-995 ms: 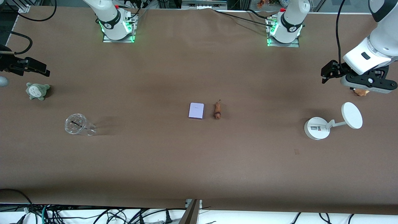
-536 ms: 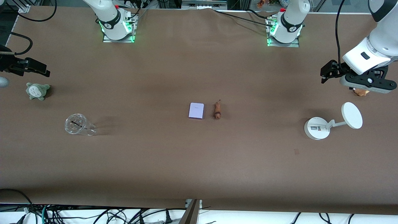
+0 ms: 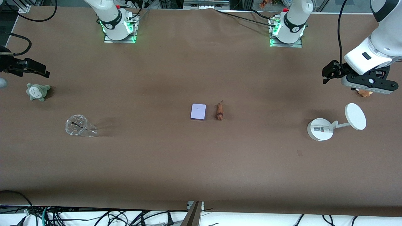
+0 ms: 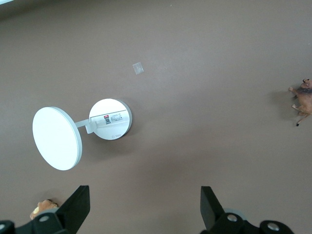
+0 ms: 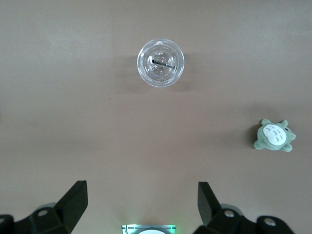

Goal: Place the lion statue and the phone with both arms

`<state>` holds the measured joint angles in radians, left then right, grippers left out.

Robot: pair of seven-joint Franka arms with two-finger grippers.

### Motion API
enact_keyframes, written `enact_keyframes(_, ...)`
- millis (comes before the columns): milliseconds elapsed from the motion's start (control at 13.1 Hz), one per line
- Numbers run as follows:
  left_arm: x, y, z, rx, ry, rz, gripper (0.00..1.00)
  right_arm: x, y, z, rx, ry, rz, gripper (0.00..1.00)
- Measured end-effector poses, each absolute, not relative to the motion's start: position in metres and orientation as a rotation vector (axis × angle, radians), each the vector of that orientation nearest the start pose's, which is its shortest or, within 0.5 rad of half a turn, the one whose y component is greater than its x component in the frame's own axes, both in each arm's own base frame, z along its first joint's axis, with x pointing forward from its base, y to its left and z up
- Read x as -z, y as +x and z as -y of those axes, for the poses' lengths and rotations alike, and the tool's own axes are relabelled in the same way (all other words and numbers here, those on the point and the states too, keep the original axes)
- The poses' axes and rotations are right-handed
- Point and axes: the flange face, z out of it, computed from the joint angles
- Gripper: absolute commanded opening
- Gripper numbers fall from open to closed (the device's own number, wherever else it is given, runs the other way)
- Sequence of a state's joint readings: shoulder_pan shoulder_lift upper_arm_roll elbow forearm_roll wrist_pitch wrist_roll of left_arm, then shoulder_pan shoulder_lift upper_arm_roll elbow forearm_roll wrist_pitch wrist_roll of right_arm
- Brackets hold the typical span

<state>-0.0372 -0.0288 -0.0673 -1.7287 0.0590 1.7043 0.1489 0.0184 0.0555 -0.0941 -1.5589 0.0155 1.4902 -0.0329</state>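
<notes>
The phone (image 3: 198, 111), a pale lavender slab, lies flat at the middle of the table. The lion statue (image 3: 219, 112), a small reddish-brown figurine, lies just beside it toward the left arm's end; it also shows at the edge of the left wrist view (image 4: 303, 100). My left gripper (image 3: 328, 73) is open and empty in the air at the left arm's end of the table, over bare table near the white stand (image 4: 144, 195). My right gripper (image 3: 40, 70) is open and empty in the air at the right arm's end (image 5: 142, 192), near the grey-green plush.
A white round-based stand (image 3: 320, 129) (image 4: 109, 119) stands near the left gripper, with a tan plush toy (image 3: 364, 93) beside it. A clear cup (image 3: 77, 125) (image 5: 161, 63) and a grey-green plush (image 3: 37, 91) (image 5: 274, 136) sit at the right arm's end.
Both grippers have stayed practically still. The phone and the lion statue have not moved.
</notes>
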Motion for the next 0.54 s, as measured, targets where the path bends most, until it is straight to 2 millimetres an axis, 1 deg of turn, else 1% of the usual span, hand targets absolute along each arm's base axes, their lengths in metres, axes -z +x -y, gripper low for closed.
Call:
enact_keyframes(383,-0.5769,0.5501,0.0589,0.004,-3.062,-0.414,1.00,-0.5924,0.5598,0.0392,-0.193,-3.118,-0.067,1.00)
enact_keyframes(536,-0.5732,0.5481,0.0616,-0.026,-3.085,-0.415,1.00,-0.5917,0.5601,0.0384,-0.197,-3.118,-0.064,1.00)
